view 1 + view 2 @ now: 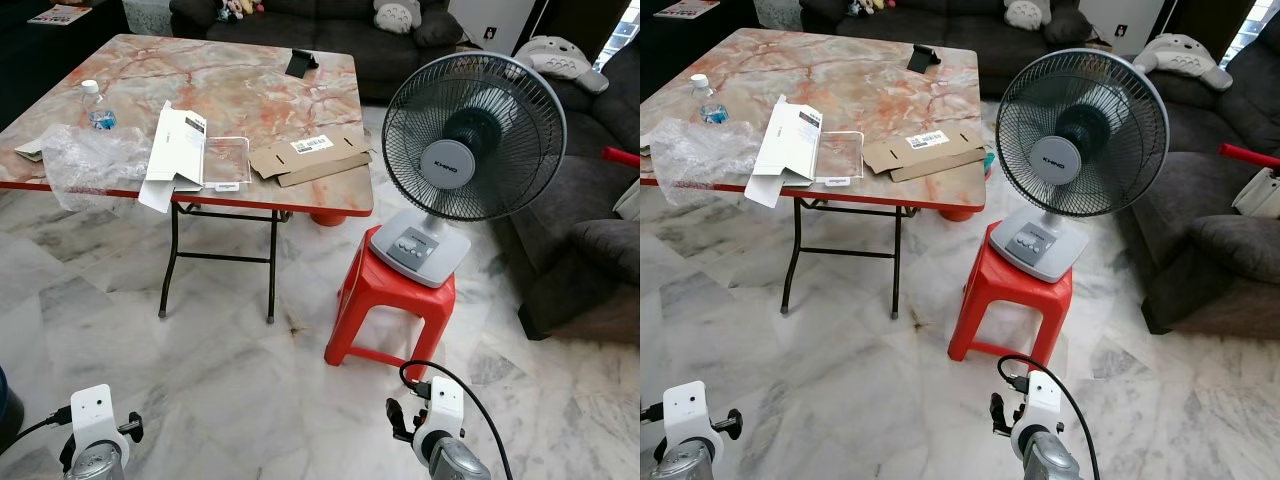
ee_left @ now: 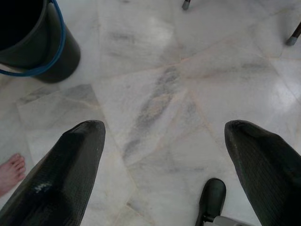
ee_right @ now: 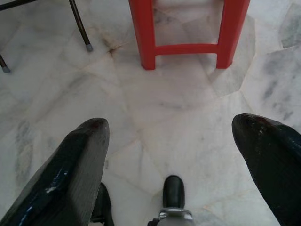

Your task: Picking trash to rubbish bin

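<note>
Bin (image 2: 33, 42) cut off at frame edge

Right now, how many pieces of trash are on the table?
5: a crumpled plastic bag at the near left edge, a white box beside it, a clear tray, flat brown cardboard, and a small bottle behind the bag. More may be hidden.

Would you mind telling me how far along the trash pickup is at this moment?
Nothing looks done yet. Both grippers, left and right, hang open and empty over the floor. The plastic wrap, white box and flattened cardboard lie on the table; the bin stands beside the left arm.
</note>
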Motion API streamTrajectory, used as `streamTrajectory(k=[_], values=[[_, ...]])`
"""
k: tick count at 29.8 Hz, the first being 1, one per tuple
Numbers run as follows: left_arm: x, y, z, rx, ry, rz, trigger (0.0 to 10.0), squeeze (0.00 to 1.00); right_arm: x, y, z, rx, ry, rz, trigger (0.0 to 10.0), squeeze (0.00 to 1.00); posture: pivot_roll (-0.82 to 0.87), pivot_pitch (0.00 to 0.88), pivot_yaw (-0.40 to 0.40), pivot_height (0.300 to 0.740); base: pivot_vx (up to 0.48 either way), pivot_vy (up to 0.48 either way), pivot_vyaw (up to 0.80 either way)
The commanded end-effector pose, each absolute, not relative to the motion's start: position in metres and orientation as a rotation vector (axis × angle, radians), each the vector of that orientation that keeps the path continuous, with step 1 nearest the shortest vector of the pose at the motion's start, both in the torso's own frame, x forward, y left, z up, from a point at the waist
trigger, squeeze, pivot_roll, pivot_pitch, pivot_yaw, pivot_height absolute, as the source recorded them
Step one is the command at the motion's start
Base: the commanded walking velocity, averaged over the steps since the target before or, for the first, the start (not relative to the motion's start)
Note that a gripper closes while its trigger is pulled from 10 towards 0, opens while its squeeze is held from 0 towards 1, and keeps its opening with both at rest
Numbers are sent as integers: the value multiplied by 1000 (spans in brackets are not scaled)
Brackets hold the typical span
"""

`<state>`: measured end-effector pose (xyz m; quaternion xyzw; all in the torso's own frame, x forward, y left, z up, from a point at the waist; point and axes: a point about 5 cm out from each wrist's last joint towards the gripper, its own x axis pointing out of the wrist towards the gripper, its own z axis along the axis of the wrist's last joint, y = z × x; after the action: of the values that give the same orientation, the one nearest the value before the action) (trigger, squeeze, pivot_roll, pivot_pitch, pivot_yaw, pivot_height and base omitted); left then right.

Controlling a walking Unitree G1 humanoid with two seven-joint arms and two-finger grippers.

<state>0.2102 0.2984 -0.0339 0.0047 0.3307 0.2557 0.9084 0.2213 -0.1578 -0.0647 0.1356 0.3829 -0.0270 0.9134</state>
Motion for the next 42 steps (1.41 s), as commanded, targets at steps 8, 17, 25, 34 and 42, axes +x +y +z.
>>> streamTrajectory(k=[8, 17, 25, 34, 42], values=[[204, 293, -41, 0, 722, 524, 10000, 0, 224, -158, -63, 278, 787, -58, 10000, 0, 220, 31, -115, 740, 0, 0, 0], [206, 280, -46, 10, 754, 459, 10000, 0, 219, -160, -66, 300, 788, -87, 10000, 0, 191, 22, -80, 740, 0, 0, 0], [209, 267, -50, 60, 792, 354, 10000, 0, 208, -159, -72, 325, 800, -124, 10000, 0, 153, 32, -29, 740, 0, 0, 0], [207, 257, -56, 125, 839, 274, 10000, 0, 194, -168, -79, 342, 812, -195, 10000, 0, 70, 41, 42, 740, 0, 0, 0], [211, 249, -56, 144, 848, 242, 10000, 0, 186, -173, -82, 323, 828, -200, 10000, 0, 48, 51, 24, 740, 0, 0, 0]])
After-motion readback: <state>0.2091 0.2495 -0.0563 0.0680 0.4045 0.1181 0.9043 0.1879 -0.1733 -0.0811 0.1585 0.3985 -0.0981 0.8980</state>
